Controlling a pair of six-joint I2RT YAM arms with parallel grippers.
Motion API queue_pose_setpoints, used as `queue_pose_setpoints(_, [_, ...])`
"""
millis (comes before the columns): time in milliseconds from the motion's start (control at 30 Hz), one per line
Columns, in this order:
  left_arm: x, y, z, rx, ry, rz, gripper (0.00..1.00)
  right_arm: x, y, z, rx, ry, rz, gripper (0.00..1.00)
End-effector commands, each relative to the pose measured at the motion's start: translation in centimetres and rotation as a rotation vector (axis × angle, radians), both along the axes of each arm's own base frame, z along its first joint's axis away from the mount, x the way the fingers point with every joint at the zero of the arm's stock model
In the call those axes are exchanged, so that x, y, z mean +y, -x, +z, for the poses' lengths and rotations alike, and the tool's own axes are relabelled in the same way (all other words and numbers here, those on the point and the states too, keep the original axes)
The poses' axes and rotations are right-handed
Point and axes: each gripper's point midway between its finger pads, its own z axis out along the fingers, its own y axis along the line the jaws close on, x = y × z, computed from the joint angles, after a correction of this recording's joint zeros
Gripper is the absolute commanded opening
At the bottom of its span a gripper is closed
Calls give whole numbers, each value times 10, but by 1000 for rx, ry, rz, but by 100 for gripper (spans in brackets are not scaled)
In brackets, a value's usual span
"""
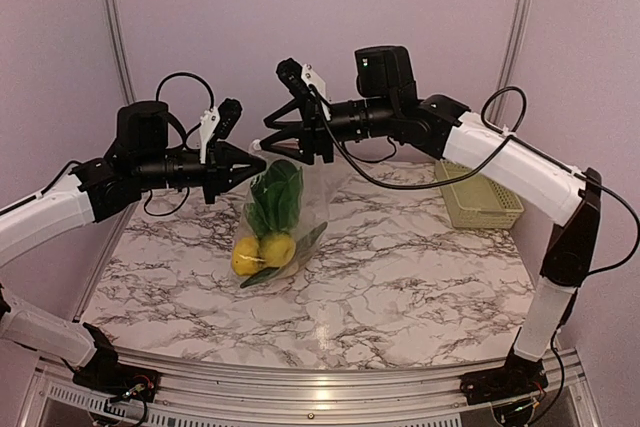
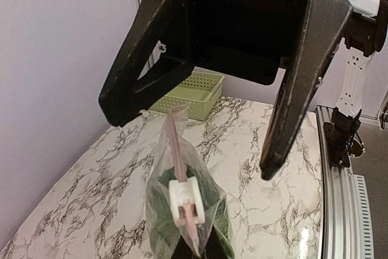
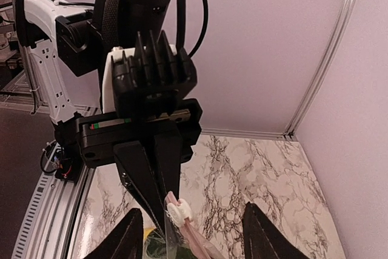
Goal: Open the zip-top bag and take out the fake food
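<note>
zip-top bag [image 1: 308, 199]: 1 | yellow fruit [image 1: 277, 247] [image 1: 245, 259]: 2 | leafy green [image 1: 275, 195]: 1 | basket [image 1: 478, 199]: 1 | left hand [image 1: 252, 160] + right hand [image 1: 268, 139]: 2

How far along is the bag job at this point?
Done: the left gripper pinches the zip-top bag at its zip strip, held up. In hand: the right gripper has its jaws open near the white slider. Left: the strip looks shut; the fake food is inside.

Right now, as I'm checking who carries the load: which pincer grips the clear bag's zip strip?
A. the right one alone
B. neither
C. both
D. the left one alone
D: in the right wrist view the left pincer is closed on the strip of the zip-top bag beside its white slider, while the right pincer stands wide open, clear of it.
</note>
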Motion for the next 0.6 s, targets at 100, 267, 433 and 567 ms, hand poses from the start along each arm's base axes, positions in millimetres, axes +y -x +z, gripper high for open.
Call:
queue_pose_setpoints(100, [-3,7,35,-75,40,-49,0,14,5,-3,26,-17,46,51])
queue_pose_setpoints(267, [-5,8,34,-71,40,-56,0,18,3,1,20,-30,49,41])
queue_pose_setpoints(433, [-4,7,24,-46,16,-53,0,20,5,4,31,-43,65,31])
queue_pose_setpoints(567, [-3,5,23,-51,11,-41,0,19,6,3,37,-43,69,21])
